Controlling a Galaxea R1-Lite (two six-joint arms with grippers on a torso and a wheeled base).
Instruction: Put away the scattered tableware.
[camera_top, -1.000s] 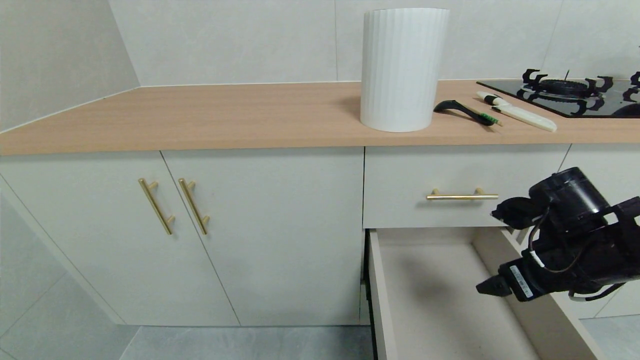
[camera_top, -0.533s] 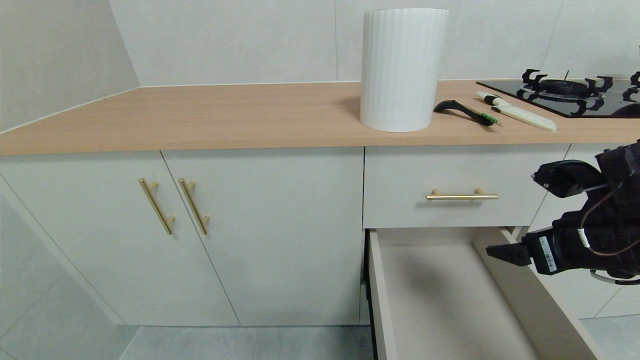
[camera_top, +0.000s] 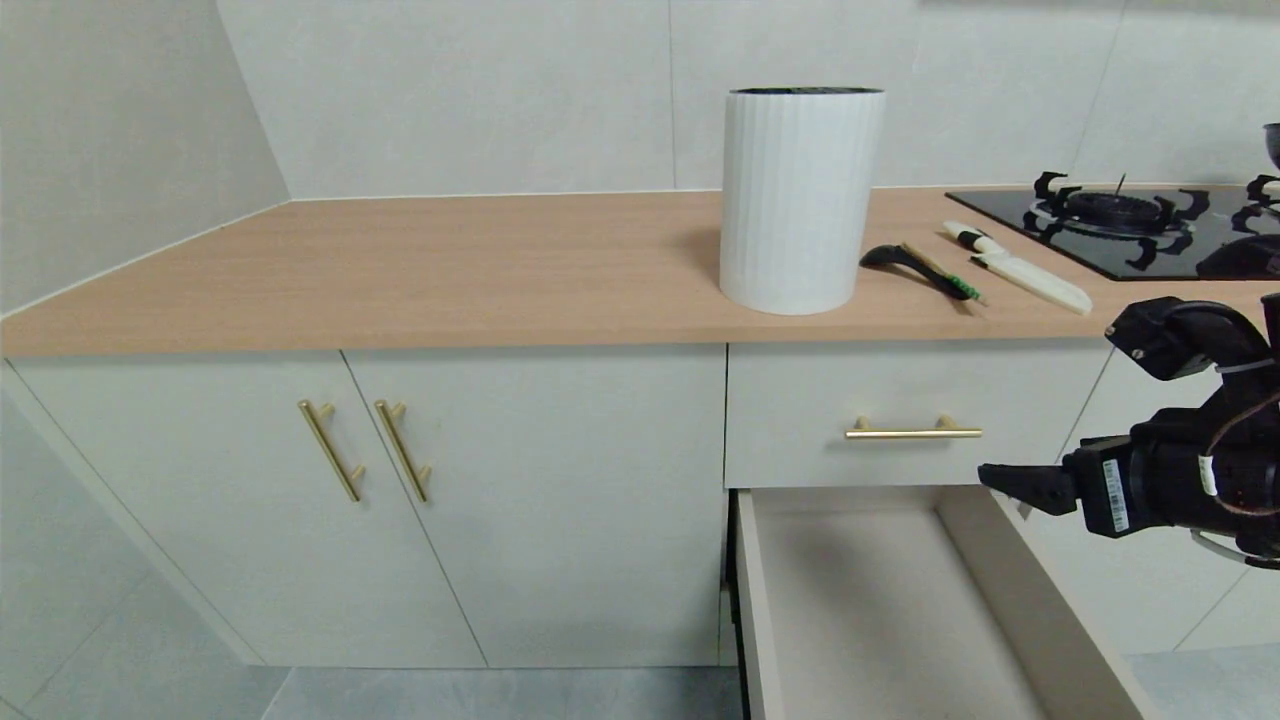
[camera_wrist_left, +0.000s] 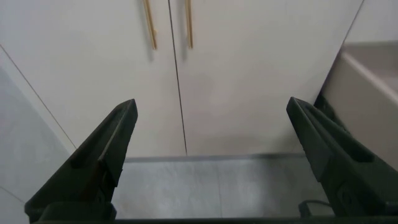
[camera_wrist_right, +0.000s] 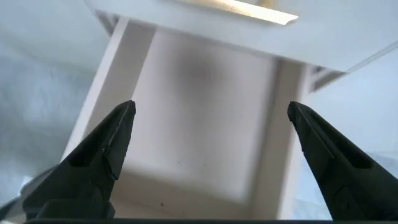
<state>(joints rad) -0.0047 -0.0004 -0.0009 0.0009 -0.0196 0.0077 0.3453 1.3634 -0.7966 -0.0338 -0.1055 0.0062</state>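
Up from over the open drawer, the right gripper (camera_top: 1050, 405) now hangs past that drawer's right wall. The head camera has tilted as well, so the whole counter sits lower in view. Its black fingers (camera_top: 1030, 487) are spread wide and hold nothing. The pulled-out pale drawer (camera_top: 757, 600) lies at their 8 o'clock, its beige floor showing.

The left gripper (camera_wrist_left: 211, 102) is also spread wide with nothing between its fingers, facing the white double cabinet doors (camera_wrist_left: 249, 74) above the grey floor tiles (camera_wrist_left: 205, 186).

On the light wooden countertop (camera_top: 450, 270) stands a tall white ribbed cylinder holder (camera_top: 800, 200); its inside cannot be made out. At its 3 o'clock lie a black spoon-like utensil (camera_top: 890, 258), a thin green-handled piece (camera_top: 960, 290) touching it, and a white knife (camera_top: 1030, 275) just beside them, close to the counter's front edge. The black gas hob (camera_top: 1120, 230) sits at their 2 o'clock.
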